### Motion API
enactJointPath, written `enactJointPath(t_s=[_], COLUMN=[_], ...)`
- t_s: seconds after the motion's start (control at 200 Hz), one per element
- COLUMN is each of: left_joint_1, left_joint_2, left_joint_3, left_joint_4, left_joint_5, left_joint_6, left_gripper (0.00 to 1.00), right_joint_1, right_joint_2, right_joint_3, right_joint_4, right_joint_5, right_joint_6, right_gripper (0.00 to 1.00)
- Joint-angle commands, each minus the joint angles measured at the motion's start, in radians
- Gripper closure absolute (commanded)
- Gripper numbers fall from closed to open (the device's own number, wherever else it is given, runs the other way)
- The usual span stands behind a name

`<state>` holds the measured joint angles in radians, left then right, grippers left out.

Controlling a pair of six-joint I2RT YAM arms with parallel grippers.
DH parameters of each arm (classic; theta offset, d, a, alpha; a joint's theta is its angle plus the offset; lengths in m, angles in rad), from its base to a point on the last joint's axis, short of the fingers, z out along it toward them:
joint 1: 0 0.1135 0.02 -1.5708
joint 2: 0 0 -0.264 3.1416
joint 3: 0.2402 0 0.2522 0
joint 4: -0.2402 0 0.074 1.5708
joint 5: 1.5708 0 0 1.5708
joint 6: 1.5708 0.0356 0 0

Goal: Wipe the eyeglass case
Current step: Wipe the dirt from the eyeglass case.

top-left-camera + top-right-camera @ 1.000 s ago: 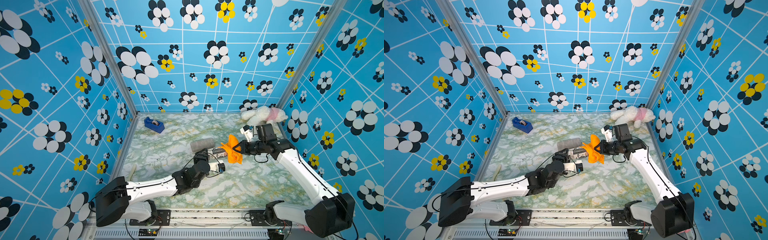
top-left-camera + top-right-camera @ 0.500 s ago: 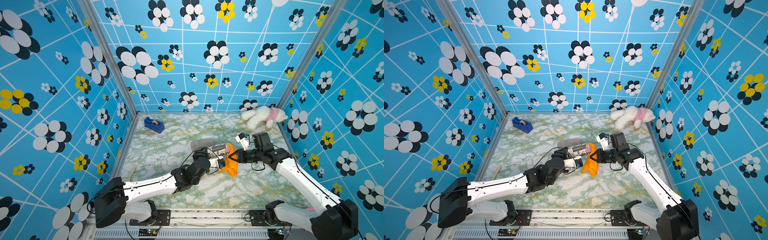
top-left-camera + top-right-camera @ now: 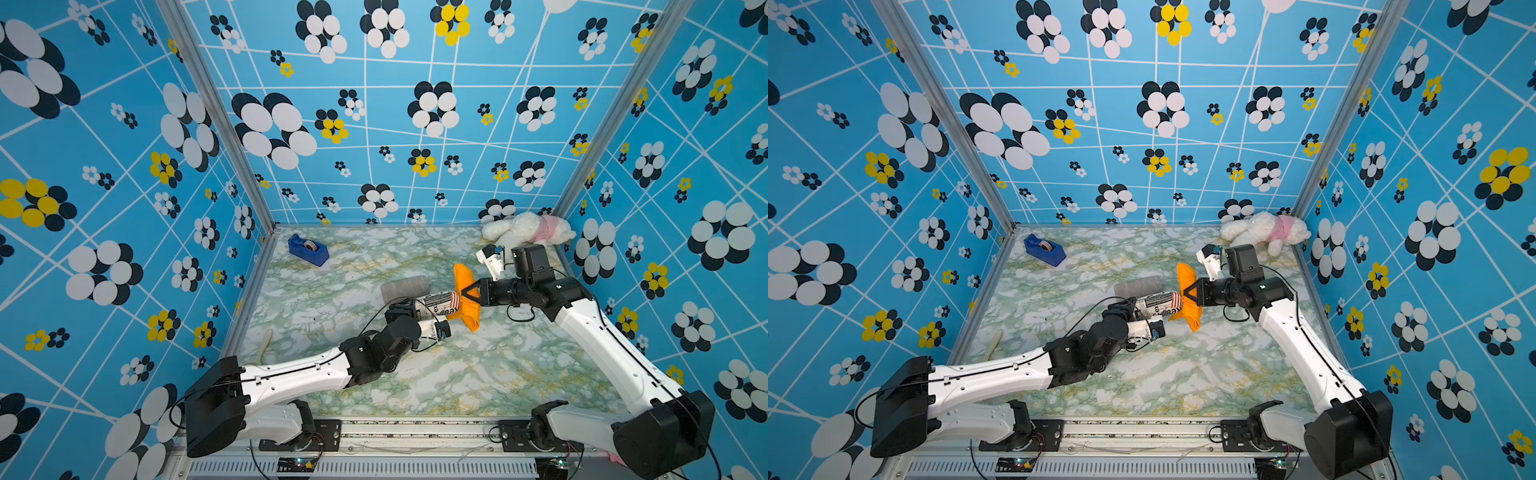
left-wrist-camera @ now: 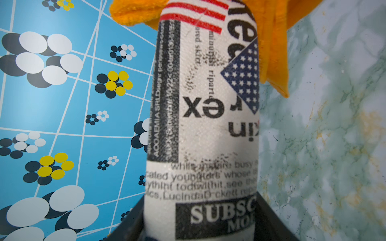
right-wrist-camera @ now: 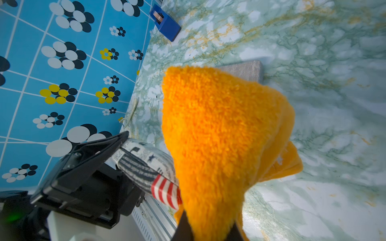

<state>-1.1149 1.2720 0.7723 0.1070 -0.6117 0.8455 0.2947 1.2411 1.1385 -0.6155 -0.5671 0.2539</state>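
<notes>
Both arms meet mid-worktop [image 3: 457, 374], a little towards the right side.

- Left claw [image 3: 409, 308]: clamped on one end of the eyeglass case [image 3: 438, 302], the newsprint-patterned one. The left wrist view shows the dark fingers [image 4: 269, 217] hugging both sides of its near end. The case looks lifted clear of the marble surface rather than resting on it.
- Right claw [image 3: 471, 291]: pinched tight on a bunched orange cloth [image 3: 462, 275], which hangs in folds above and below the fingertips.
- Key relation: the case's long axis runs nearly straight from the left claw towards the right claw. Its free, red-striped end touches the cloth, and in the right wrist view that end [image 5: 165, 189] goes in under the edge of the orange pile [image 5: 219, 129]. So the cloth sits at the far tip, and the whole bare length lies between it and the left claw.
- Judgement: the wipe is under way at the tip. The right arm carries the cloth, so a stroke would run along that axis towards the left claw. The gripped end cannot be reached without re-gripping.
- Risk: pushing end-on could lever the case in its one-ended hold.

Off to the sides, well apart: a grey block [image 3: 405, 287] just behind the case, a blue tape dispenser [image 3: 308, 249], a plush toy [image 3: 523, 230].
</notes>
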Motion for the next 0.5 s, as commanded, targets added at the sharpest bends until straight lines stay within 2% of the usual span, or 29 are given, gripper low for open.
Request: enactJointPath(t_s=[0.0,0.2,0.35,0.495], left_joint_1=[-0.007,0.006,0.033,0.057], left_joint_2=[-0.022,-0.012,-0.034,-0.048], left_joint_3=[-0.021,-0.026,-0.030,-0.021], left_joint_4=[-0.007,0.018,0.024,0.011], left_joint_5=[0.015,0.008,0.026,0.037], left_joint_6=[-0.025,-0.045,-0.074,-0.117], left_gripper=[0.87,0.87,0.87,0.87], right_joint_1=[-0.009,-0.009,-0.008,-0.008], right_joint_2=[0.010,0.016,-0.020,-0.058], right_joint_3=[0.023,-0.013,-0.115,-0.184], right_joint_4=[0.076,0.109,0.150,0.116], right_joint_5=[-0.103,-0.162,-0.195,-0.203], right_joint_6=[0.033,0.087,0.157,0.166], right_gripper=[1.00,1.00,1.00,1.00])
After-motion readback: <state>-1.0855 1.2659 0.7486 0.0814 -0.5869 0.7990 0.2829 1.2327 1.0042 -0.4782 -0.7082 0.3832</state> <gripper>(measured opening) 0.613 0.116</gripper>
